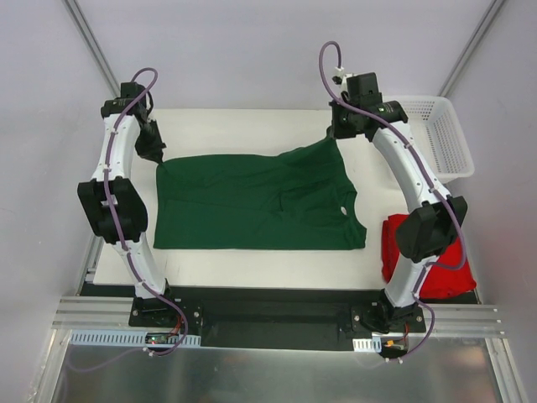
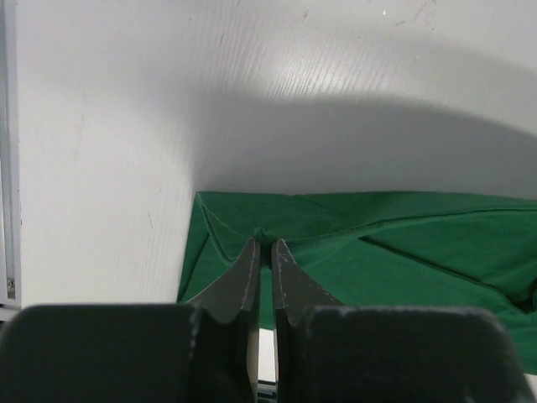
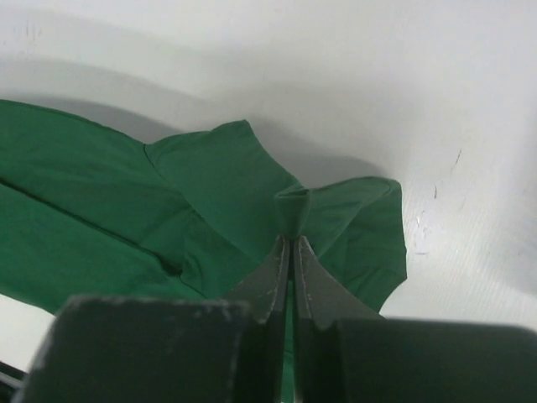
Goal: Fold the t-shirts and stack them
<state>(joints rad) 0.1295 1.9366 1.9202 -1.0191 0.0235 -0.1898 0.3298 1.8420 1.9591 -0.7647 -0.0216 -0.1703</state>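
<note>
pinching the far corners of the dark green cloth t-shirt (image 1: pixel 252 201), spread on the white table (image 1: pixel 252 126), in my clamped left gripper (image 2: pixel 263 245) and right gripper (image 3: pixel 292 241), i should lift both evenly, keeping the edge taut.

my left arm (image 1: pixel 113 197): outstretched
my left gripper (image 2: pixel 263 245): clamped tight
my right arm (image 1: pixel 413 172): outstretched
my right gripper (image 3: pixel 292 241): clamped tight

The right arm (image 1: pixel 404 165) hides part of the red t-shirt (image 1: pixel 450 280) beside its base.
</note>
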